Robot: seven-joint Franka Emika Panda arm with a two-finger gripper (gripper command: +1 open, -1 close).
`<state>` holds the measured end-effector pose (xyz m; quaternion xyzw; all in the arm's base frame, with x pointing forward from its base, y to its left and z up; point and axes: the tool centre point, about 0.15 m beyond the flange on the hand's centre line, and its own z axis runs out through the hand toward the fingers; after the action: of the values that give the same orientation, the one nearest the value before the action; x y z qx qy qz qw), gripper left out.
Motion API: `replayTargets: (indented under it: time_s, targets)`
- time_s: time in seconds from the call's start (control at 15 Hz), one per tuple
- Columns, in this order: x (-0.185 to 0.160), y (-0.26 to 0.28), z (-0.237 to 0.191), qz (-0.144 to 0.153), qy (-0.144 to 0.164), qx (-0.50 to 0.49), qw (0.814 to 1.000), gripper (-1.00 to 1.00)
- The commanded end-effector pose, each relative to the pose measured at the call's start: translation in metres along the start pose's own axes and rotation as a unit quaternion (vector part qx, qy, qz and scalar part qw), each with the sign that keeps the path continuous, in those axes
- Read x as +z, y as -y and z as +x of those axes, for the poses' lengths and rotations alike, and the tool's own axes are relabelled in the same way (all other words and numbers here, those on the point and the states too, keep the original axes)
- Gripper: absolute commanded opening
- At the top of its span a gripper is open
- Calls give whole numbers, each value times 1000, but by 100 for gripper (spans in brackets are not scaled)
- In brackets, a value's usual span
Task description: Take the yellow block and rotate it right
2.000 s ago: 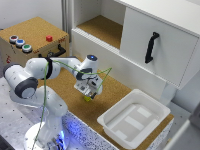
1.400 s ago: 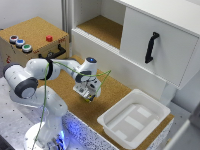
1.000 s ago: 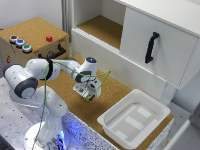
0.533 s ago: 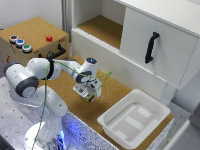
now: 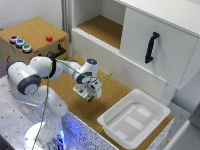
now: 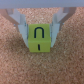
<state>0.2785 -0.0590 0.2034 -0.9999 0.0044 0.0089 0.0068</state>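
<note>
Presently, the small bright-yellow cube-shaped block [image 6: 40, 39] is gripped between the closed claw [image 6: 40, 31], low over the cork desk [image 6: 15, 65]. Grasping seems done; a clockwise turn is called for next.

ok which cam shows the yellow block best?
Wrist view: the yellow block fills the centre, dark marking visible, sitting between the gripper fingers on the cork surface. In the exterior view only a sliver of the block can be made out; the gripper hides the rest.
</note>
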Motion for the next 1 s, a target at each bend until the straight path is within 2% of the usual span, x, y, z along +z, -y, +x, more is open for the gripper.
replayTargets:
  time_s: [0.0,0.13,0.33,0.4,0.47,0.67,0.93]
  targets:
    - [-48,2,-24,-70,-53,-9,996,-100]
    - [-68,3,-28,-74,-54,-18,996,-100]
    - [-83,4,-27,-51,-69,-40,996,-100]
    - [-85,3,-24,-44,-69,-42,996,-100]
    - [-88,5,-23,-27,-82,-52,995,-100]
    - [-89,5,-14,-27,-78,-38,996,-100]
    - [-81,-6,11,-30,-14,69,997,-100]
